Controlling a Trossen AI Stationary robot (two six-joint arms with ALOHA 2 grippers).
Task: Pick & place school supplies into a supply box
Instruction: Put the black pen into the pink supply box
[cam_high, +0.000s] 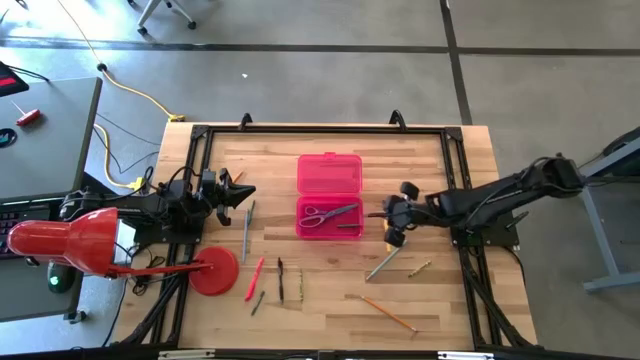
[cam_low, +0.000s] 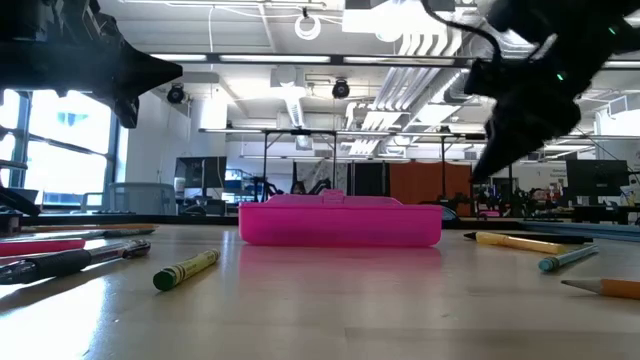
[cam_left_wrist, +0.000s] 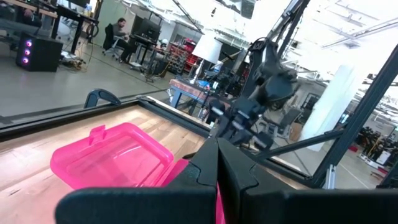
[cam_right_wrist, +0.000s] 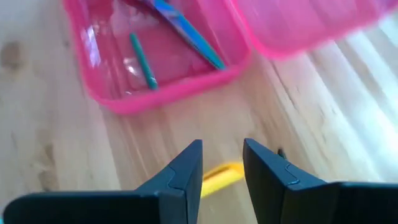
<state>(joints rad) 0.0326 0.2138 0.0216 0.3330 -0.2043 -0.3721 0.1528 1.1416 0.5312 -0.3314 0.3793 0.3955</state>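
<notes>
The right arm's fingers (cam_right_wrist: 222, 163) hang spread and empty above the bench (cam_high: 440, 300), a yellow pencil (cam_right_wrist: 219, 177) lying just beneath the gap between them and the open pink case (cam_high: 329, 196), holding scissors (cam_high: 329, 213) and a pen (cam_right_wrist: 142, 60), just ahead of their tips. The left arm's fingers (cam_high: 246, 191) wait pressed together with nothing between them, the case well beyond their tips and a grey pen (cam_high: 246, 228) on the bench below.
</notes>
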